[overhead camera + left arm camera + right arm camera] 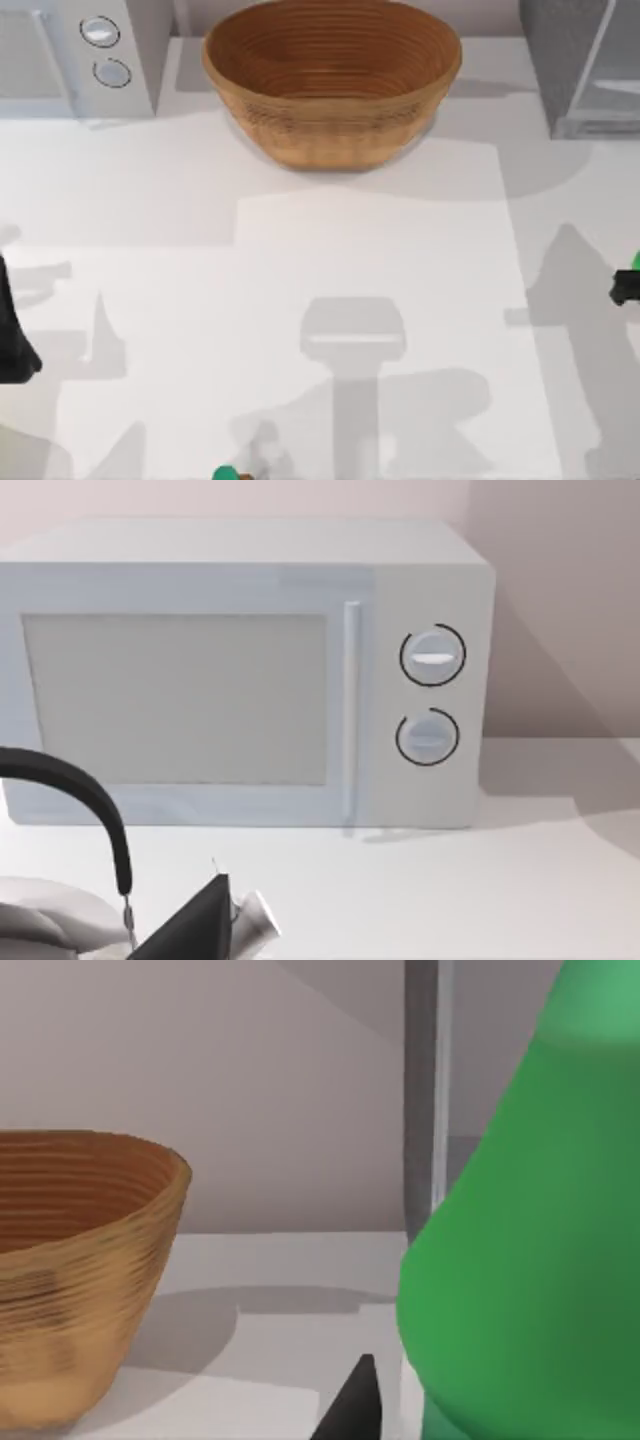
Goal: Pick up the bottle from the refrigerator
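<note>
White table (380, 300) seen from above: its broad middle lies bare, crossed only by grey shadows, with open room between the rear row of things and the near edge. Rear row, largest first — the white box with two round dials (75, 55) at the top view's far left corner, the dark grey refrigerator (560, 60) with its pale glassy panel at the far right corner, and the woven brown basket (332, 80) between them, apart from both.

The right gripper (625, 287) sits at the table's right edge, cut off by the frame, well forward of the refrigerator. The bottle (530, 1250) — bright green — looms directly before the right wrist camera, beside a dark fingertip (352, 1405); a sliver of green also shows just above the gripper in the top view. Whether the fingers are clamped on it cannot be told.

The left gripper (15, 340) is parked at the left edge, facing the white box; its finger state cannot be told.

A tiny teal-green and brown thing (232, 474) lies at the near edge.
</note>
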`<state>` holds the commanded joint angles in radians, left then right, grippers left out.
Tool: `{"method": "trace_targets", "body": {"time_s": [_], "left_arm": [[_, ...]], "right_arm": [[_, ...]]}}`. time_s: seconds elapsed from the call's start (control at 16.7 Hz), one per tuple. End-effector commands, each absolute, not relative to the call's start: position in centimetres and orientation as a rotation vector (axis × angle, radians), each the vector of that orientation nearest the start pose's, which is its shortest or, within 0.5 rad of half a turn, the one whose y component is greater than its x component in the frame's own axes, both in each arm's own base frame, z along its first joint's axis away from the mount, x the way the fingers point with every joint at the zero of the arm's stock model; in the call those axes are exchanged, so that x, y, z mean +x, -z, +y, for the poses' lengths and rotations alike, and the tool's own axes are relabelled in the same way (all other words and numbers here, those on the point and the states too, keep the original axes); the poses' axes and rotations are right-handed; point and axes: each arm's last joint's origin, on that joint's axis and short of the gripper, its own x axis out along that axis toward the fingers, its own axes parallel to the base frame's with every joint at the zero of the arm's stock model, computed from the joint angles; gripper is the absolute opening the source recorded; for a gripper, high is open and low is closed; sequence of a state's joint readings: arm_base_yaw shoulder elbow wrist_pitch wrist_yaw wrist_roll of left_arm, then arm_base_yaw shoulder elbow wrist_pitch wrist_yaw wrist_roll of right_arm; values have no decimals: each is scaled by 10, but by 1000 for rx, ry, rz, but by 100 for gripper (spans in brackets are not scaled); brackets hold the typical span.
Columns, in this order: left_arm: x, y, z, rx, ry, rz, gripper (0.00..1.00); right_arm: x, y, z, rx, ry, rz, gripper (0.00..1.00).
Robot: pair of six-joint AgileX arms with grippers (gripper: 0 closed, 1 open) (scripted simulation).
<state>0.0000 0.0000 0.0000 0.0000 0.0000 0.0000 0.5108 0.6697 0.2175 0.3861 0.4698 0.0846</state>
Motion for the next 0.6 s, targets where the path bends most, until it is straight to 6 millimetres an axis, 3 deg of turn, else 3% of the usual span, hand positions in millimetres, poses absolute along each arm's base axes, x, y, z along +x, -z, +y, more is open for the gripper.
{"method": "trace_targets", "body": {"time_s": [0.3, 0.6], "left_arm": [[106, -160, -1, 0, 0, 0, 100], [106, -160, -1, 0, 0, 0, 100]], "right_arm": [[163, -193, 150, 11, -38, 117, 0], [142, -161, 238, -21, -18, 97, 0]]}}
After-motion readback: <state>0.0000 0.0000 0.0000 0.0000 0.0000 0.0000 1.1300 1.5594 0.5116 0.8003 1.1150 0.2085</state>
